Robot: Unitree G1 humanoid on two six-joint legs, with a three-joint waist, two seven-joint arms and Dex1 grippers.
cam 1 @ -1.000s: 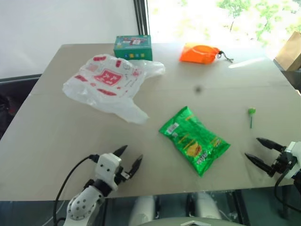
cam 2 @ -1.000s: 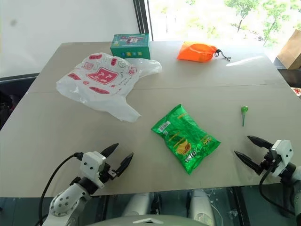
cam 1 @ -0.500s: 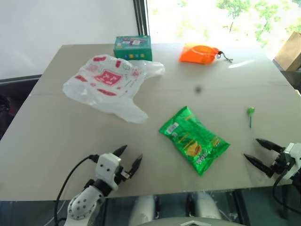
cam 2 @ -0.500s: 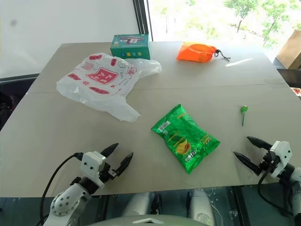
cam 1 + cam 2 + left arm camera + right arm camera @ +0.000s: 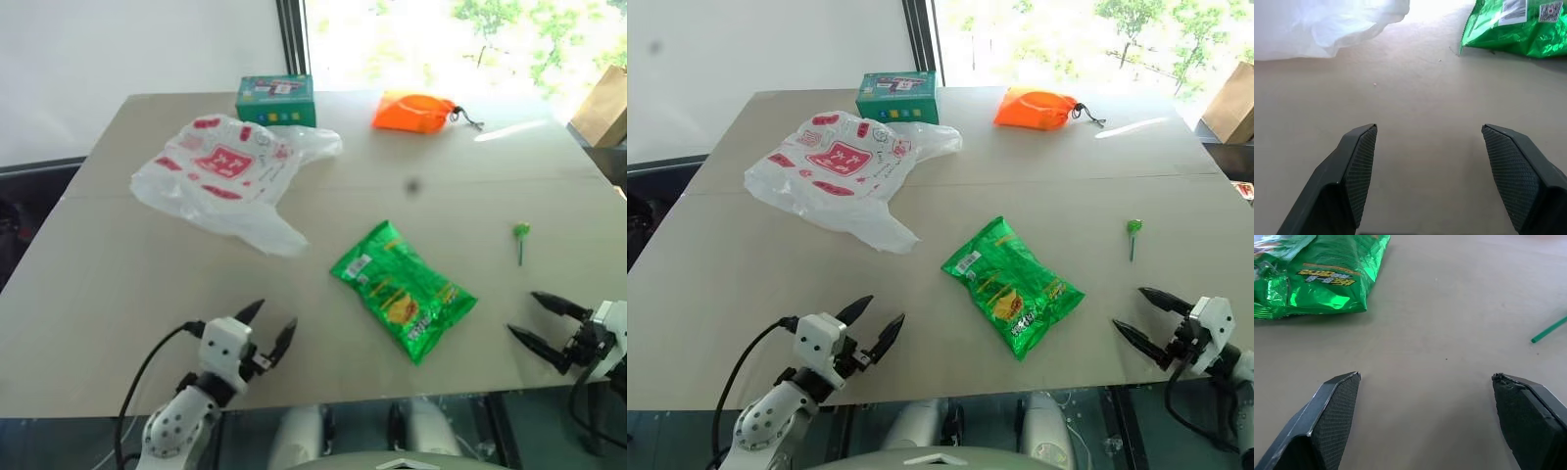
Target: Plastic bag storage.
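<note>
Nothing on the table (image 5: 118, 294) has moved since the earlier frames; both arms remain in place. Left gripper (image 5: 271, 329) hovers over the near left edge, fingers spread wide, holding nothing. Right gripper (image 5: 534, 318) hovers over the near right edge, fingers at full spread, also empty. Plastic bag (image 5: 230, 171) lies crumpled on the far left of the table, well apart from both grippers, just in front of a green box (image 5: 276, 100). Green snack packet (image 5: 404, 290) lies at the centre, between the grippers. Orange pouch (image 5: 415, 111) sits at the far edge. Green lollipop (image 5: 520, 240) lies on the right, beyond the right gripper.
</note>
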